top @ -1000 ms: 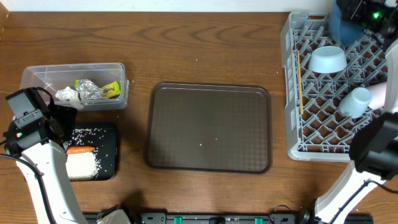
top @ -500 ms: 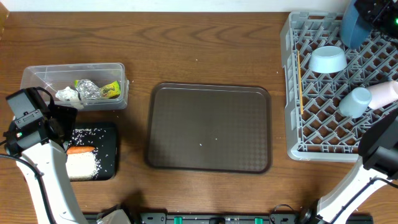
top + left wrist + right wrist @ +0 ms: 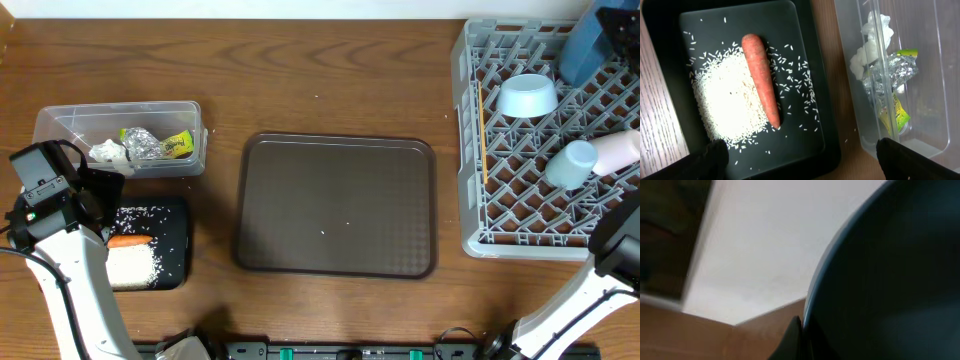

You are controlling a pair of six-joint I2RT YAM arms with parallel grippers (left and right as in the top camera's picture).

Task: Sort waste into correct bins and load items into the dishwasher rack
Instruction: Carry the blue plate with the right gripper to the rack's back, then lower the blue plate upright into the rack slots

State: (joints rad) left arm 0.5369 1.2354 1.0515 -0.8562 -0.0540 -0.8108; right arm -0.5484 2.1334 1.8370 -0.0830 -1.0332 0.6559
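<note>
**Right side.** Over the last second the dark-blue bowl [image 3: 596,50] travelled rightward along the far edge of the dishwasher rack [image 3: 469,200]. It now stood on edge at the rack's far-right corner, partly cut off by the frame. The right arm, seen above the rack a sec. ago, was now at the right edge of the overhead view. On the wrist cam the right claw [image 3: 796,342] was fully closed, one dark finger at the bowl's rim and the bowl filling the right half of the view. Judged: bowl still held, not yet released.

**Rack contents, unchanged.**
- Small light-blue bowl [image 3: 527,96], inverted.
- Pale-blue cup [image 3: 572,164], on its side.
- A paler cup [image 3: 620,150] beside it.
- Chopsticks [image 3: 482,135] along the rack's left wall.

**Left side.** No movement. The left claw [image 3: 802,159] hung wide open and empty above the black tray [image 3: 705,20], near the clear tub [image 3: 940,75].
- Rice [image 3: 730,100] and carrot [image 3: 761,80] lay in the black tray.
- Silver wrapper [image 3: 882,75] and yellow-green packet [image 3: 897,107] lay in the tub.

**Centre.** Brown serving tray [image 3: 335,205] sat bare at mid desk [image 3: 300,70].

**Assessment.** Waste appeared sorted. The bowl looked like the last item. Its shift to the corner suggested final placement, w/ release remaining.
</note>
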